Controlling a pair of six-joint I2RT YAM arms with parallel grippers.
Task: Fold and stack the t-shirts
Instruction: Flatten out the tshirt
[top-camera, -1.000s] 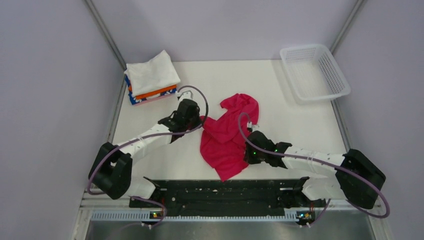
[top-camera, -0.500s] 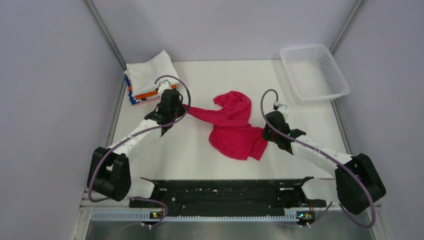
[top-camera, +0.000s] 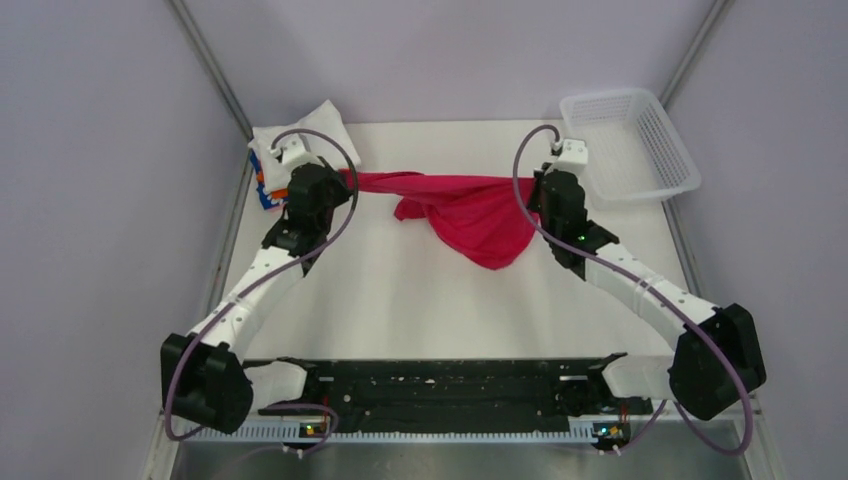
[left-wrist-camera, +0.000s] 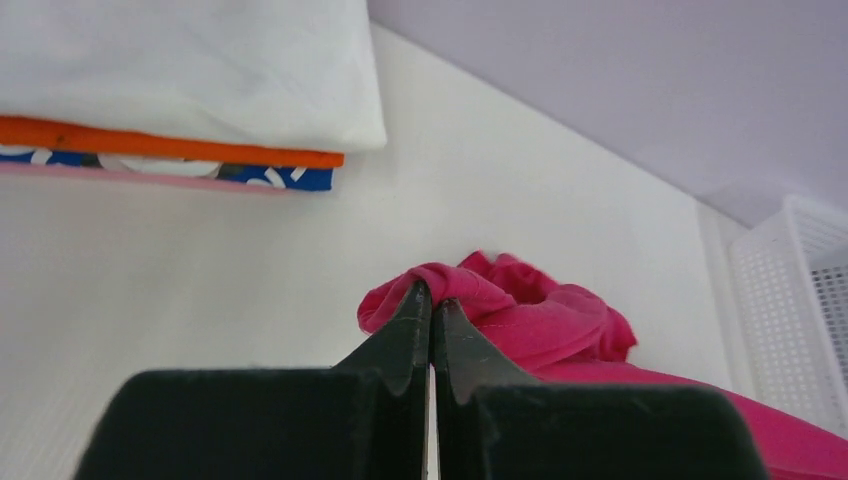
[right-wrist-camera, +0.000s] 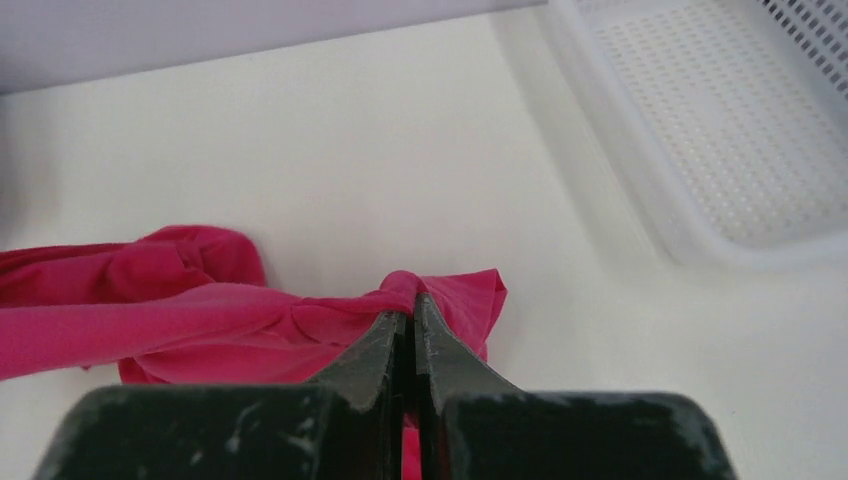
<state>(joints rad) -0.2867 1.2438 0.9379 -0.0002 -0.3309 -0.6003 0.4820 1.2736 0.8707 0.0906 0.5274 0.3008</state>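
Note:
The crimson-pink t-shirt (top-camera: 470, 205) hangs stretched between my two grippers above the far half of the table, its middle sagging down. My left gripper (top-camera: 340, 180) is shut on its left end (left-wrist-camera: 470, 290). My right gripper (top-camera: 537, 192) is shut on its right end (right-wrist-camera: 450, 295). The stack of folded t-shirts (top-camera: 290, 150), white on top, then orange, blue-patterned and pale pink, sits at the far left corner, just behind my left gripper; it also shows in the left wrist view (left-wrist-camera: 180, 90).
A white plastic mesh basket (top-camera: 630, 145) stands at the far right corner, close to my right gripper; it shows in the right wrist view (right-wrist-camera: 720, 130). Purple walls enclose the table on three sides.
Both grippers have moved away from me and apart, lifting the crimson shirt off the table and pulling it from a crumpled heap into a stretched band.

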